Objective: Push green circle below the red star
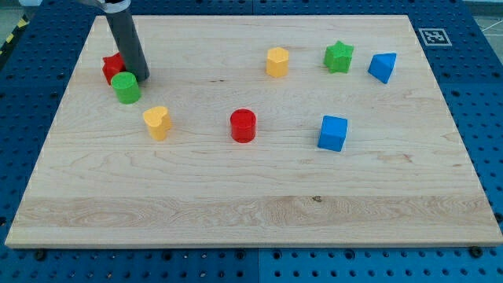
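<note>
The green circle (126,87) stands near the board's upper left. The red star (113,67) sits just above and to the left of it, touching or nearly touching it, and is partly hidden by the rod. My tip (142,77) rests on the board just right of the green circle's top and right of the red star.
A yellow heart (157,122) lies below and right of the green circle. A red cylinder (244,125) is at the centre. A yellow hexagon (277,61), green star (339,56), blue triangle (383,67) and blue cube (332,132) stand to the right. The wooden board (251,212) lies on a blue pegboard.
</note>
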Action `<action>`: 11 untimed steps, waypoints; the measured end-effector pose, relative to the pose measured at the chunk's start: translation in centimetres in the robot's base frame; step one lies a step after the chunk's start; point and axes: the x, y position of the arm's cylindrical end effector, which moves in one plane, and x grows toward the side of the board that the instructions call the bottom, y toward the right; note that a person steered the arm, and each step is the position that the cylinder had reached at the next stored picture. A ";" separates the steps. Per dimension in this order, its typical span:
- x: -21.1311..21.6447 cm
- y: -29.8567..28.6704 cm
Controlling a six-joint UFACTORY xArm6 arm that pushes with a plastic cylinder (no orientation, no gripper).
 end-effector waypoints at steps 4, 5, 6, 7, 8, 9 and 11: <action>2.5 4.5; 2.5 3.9; 2.5 2.5; 2.5 1.7; 2.5 1.6; 2.5 1.4; 2.5 0.7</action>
